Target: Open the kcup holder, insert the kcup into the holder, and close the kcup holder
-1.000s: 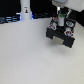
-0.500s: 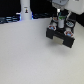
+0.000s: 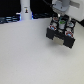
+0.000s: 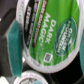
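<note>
Holder (image 3: 61, 34) found at far right in exterior view, drawer out. Kcup (image 4: 49, 37) filled wrist view, over slots. Gripper (image 3: 61, 21) closed on kcup. Advised: centre pod on slot, lower straight, then release.

Glossy green foil-topped kcup (image 4: 50, 35)

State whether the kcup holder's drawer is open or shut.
Open: the kcup holder shows pod tops from above, with the tool over them.

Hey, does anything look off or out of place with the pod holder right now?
Nothing stands out. The pod holder sits open on the white table, pods seated in its slots. The wrist view shows a green-topped pod close up, label intact.
</note>
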Tool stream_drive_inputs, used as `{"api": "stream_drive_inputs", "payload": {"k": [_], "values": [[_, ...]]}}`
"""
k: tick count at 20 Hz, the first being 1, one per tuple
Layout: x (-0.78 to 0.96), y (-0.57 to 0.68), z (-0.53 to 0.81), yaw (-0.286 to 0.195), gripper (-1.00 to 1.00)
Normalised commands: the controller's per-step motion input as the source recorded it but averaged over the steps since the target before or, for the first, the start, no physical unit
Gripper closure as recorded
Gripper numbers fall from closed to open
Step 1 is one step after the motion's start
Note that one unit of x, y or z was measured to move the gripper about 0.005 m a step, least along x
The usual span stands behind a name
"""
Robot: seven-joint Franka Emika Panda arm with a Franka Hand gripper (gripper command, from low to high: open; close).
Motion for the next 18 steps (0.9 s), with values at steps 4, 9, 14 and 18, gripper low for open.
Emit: {"api": "stream_drive_inputs", "payload": {"k": [4, 9, 14, 18], "values": [[0.18, 0.12, 0.16, 0.152, -1.0], [0.17, -0.01, 0.44, 0.205, -1.0], [0.13, -0.32, 0.56, 0.196, -1.0], [0.23, -0.49, 0.36, 0.149, -1.0]]}}
